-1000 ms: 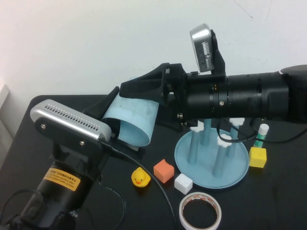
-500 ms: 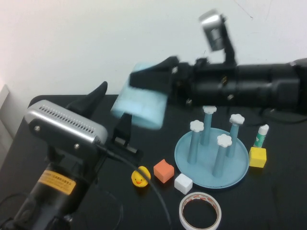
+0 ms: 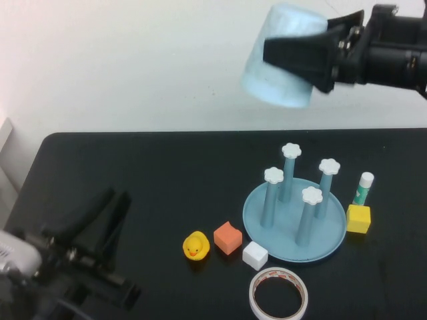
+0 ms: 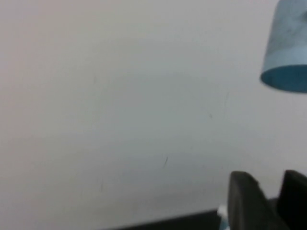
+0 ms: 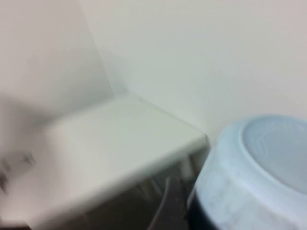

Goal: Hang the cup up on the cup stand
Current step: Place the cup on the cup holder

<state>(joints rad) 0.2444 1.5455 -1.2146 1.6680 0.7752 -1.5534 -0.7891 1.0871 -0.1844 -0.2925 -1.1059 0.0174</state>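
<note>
No readable writing or labels anywhere you look. Your right tool (image 3: 293, 55) sits at the upper right of the high view, well above the surface (image 3: 167, 173), pinching the cup (image 3: 279, 57) w/ fingers spread wide around its sides; cup is tilted, base up, wide rim angled down-left. In the right wrist view the cup (image 5: 249, 172) fills the lower right corner, closed base facing the cam.

Your left tool (image 3: 100, 233) is at the lower left of the high view, well above the surface, fingers slightly apart, holding nothing.

The cup stand (image 3: 257, 223) is lower right of centre, directly below the cup but well apart from it; 4 posts w/ white flower caps, nothing hung on them, dish otherwise bare.

Near the stand: rubber duck (image 3: 195, 246), orange block (image 3: 227, 238), white block (image 3: 255, 256), tape roll (image 3: 279, 294), yellow block (image 3: 358, 219), glue stick (image 3: 363, 189).
</note>
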